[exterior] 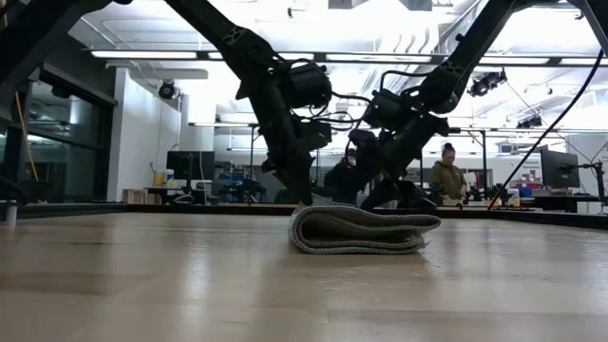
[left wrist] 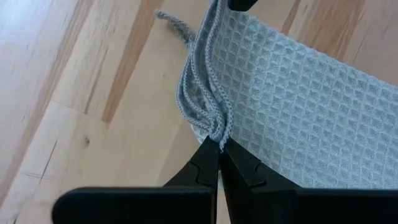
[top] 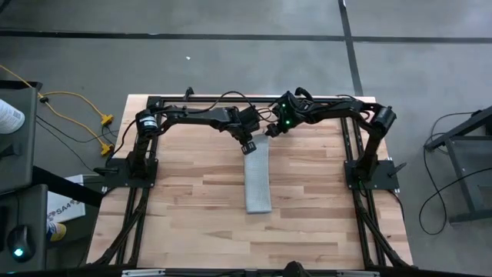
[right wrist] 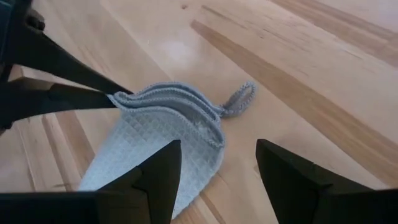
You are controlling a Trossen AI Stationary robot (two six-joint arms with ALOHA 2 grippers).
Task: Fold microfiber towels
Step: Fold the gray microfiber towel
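The light grey ribbed towel lies on the wooden table as a narrow strip of several layers, running from far to near; the low view shows its stacked layers. My left gripper is shut on the strip's far end. My right gripper is open just beyond that far end, with its fingers on either side of the end's other corner and, as far as shows, clear of it. A small hanging loop sticks out from that corner onto the table. My left gripper pinches the stacked hemmed edges at one corner of the towel's far end between its two fingertips, several layers together. The fingers come slanting down from the table's far left. The rest of the strip lies on the table.
Both arms' bases and black frame rails stand along the table's left, right and far sides. Bare wood lies left, right and near of the strip. A person shows in the room behind the table.
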